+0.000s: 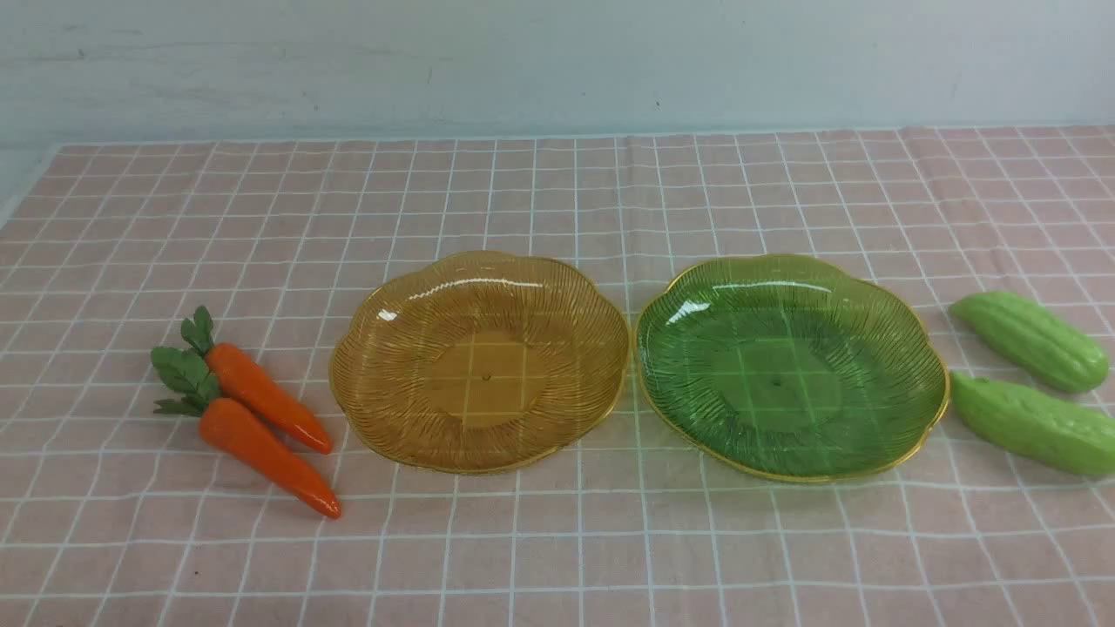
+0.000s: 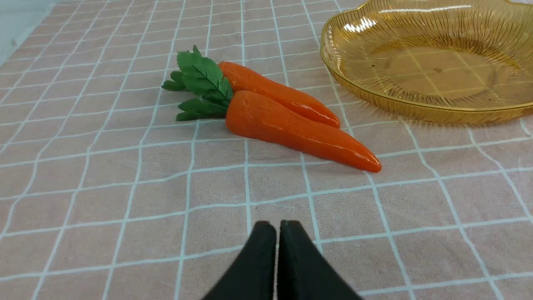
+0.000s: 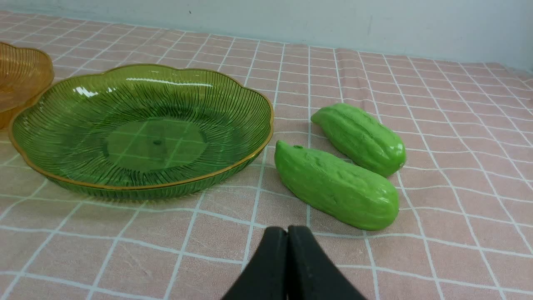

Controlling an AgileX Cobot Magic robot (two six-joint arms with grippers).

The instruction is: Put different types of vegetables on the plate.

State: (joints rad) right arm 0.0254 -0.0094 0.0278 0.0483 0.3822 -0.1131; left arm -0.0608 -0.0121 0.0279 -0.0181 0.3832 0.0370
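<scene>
My left jaws and right jaws are each pressed together, pinching nothing. On the bench (image 1: 557, 557) to my left, the near carrot (image 1: 261, 453) and far carrot (image 1: 266, 401) lie touching beside the amber plate (image 1: 375, 392). To my right, the near gourd (image 1: 1028, 422) and far gourd (image 1: 1032, 341) lie side by side just beside the green plate (image 1: 906, 392).

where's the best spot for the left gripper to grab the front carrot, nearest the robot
Take the front carrot at its orange middle, coming straight down with the left gripper, now shut, opened across its width. It lies flat and tapers to a glossy tip, and the other carrot seems to touch it near the leaves, so mid-body likely leaves finger room.
</scene>
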